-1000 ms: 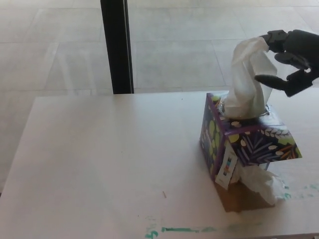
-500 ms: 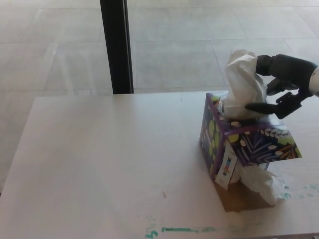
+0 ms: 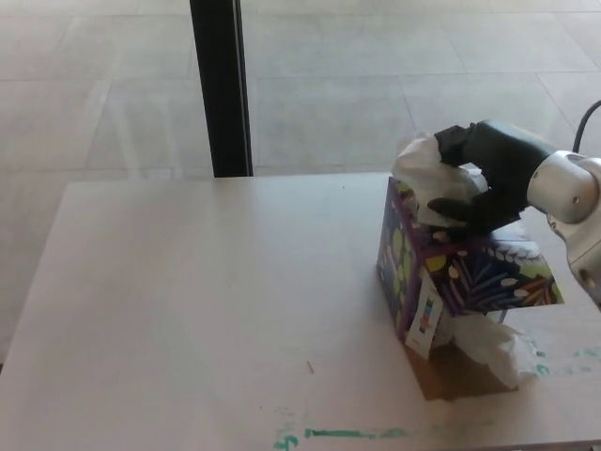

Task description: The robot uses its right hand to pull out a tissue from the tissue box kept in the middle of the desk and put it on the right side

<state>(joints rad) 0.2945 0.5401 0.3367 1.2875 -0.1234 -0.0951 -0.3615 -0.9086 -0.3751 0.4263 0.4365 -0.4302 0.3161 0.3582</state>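
Note:
A purple tissue box (image 3: pixel 460 277) with leaf patterns stands on the right half of the pale desk (image 3: pixel 216 310). A white tissue (image 3: pixel 421 174) sticks up from its top opening, bunched and pushed down. My right hand (image 3: pixel 484 178) comes in from the right and lies over the box top, its black fingers curled around the tissue. A second crumpled tissue (image 3: pixel 493 346) lies on the desk at the box's front right corner. My left hand is out of sight.
A black post (image 3: pixel 221 86) rises behind the desk's far edge, with tiled floor beyond. A green mark (image 3: pixel 347 434) runs along the desk's near edge. A brown patch (image 3: pixel 451 374) lies under the box's front.
My right hand has come down and leftward from high at the right, pressing the tall tissue down onto the box top and closing around it.

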